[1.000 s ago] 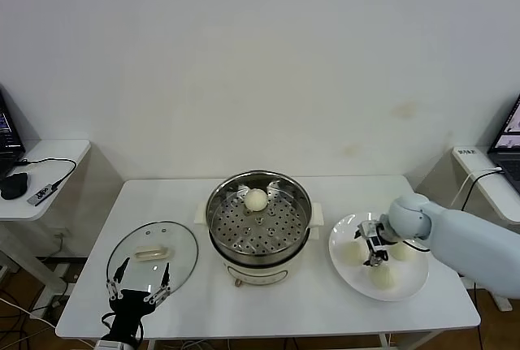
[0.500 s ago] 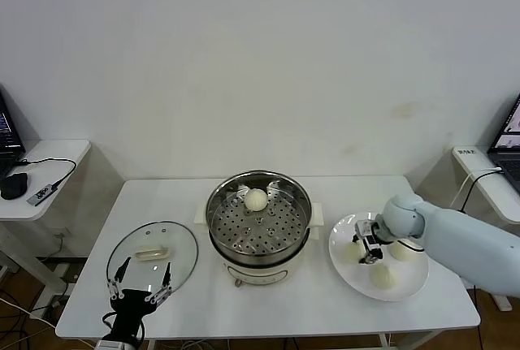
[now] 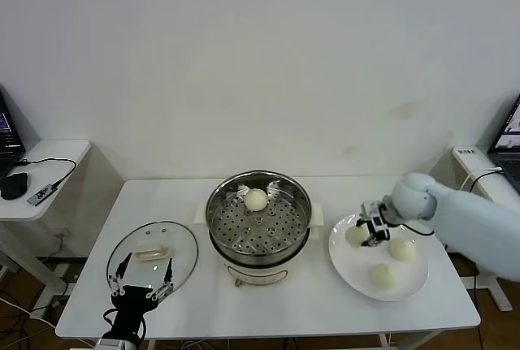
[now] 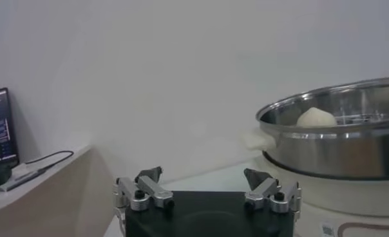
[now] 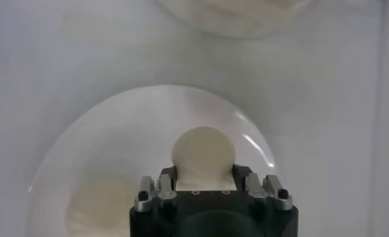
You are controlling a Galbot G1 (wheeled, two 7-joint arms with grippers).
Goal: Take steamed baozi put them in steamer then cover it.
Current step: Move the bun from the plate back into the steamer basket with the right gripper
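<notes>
Right gripper is seen clamped on one steamed baozi, the bun pinched between its fingers over the white plate, which sits just beside the steamer on its right side. From the right wrist camera the held baozi is seen sticking out past the fingertips, with the plate's surface below it. Two more buns are left on that plate, one on the side away from the steamer and one toward the front rim. A fourth bun is already parked on the perforated tray inside the steamer, toward its back wall. Between the held bun and the tray only the steamer's steel rim and small side handle are seen. The cover is laid flat on the table on the steamer's left side, near it but not touching. The left gripper is kept raised over the cover's front edge, fingers spread wide, nothing held.
</notes>
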